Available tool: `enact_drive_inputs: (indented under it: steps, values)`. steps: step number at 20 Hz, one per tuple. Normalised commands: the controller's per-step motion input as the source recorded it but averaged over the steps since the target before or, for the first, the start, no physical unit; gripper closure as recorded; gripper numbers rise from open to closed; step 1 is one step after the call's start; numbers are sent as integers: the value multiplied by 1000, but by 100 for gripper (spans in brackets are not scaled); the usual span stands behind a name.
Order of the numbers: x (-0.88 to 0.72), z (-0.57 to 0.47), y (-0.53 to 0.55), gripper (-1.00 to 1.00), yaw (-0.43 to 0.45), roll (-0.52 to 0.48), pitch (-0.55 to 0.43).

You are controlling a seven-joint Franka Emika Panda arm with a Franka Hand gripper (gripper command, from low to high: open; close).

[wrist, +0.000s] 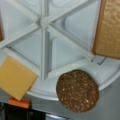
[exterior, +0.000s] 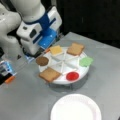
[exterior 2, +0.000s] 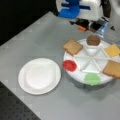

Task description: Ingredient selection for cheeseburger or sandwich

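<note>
All ingredients lie on the rim of the white divided tray point(exterior: 82, 73). They are two bread squares point(exterior: 49, 74) point(exterior: 75, 49), a dark patty point(exterior: 42, 60), a cheese square point(exterior: 56, 50), a green square point(exterior: 86, 61) and a red disc point(exterior: 72, 76). In both front views my gripper point(exterior: 45, 51) point(exterior 2: 86, 25) hangs over the tray's edge beside the patty point(exterior 2: 93, 39) and the cheese point(exterior 2: 112, 50). The wrist view looks straight down on the patty point(wrist: 77, 90), with the cheese point(wrist: 16, 77) at left and bread point(wrist: 108, 27) at right. No cheeseburger or sandwich is in view.
A white paper plate point(exterior: 76, 108) point(exterior 2: 39, 75) lies on the grey table in front of the tray. A small orange and blue object point(exterior: 7, 72) sits at a front view's left edge. The table's far edge meets a dark backdrop.
</note>
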Motion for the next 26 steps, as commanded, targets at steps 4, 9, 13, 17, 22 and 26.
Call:
enact_drive_inputs:
  steps: [4,9,13,17,22,26]
  values:
    - [248,-18,-306,-100,164,384,163]
    - [264,-43,-228,-100,143,346,190]
    - [289,-61,-210,-100,180,389,206]
    - [335,-195,-317,-100,207,406,170]
    - [384,-169,-361,-100,164,375,133]
    - [411,-68,-332,-100,138,284,105]
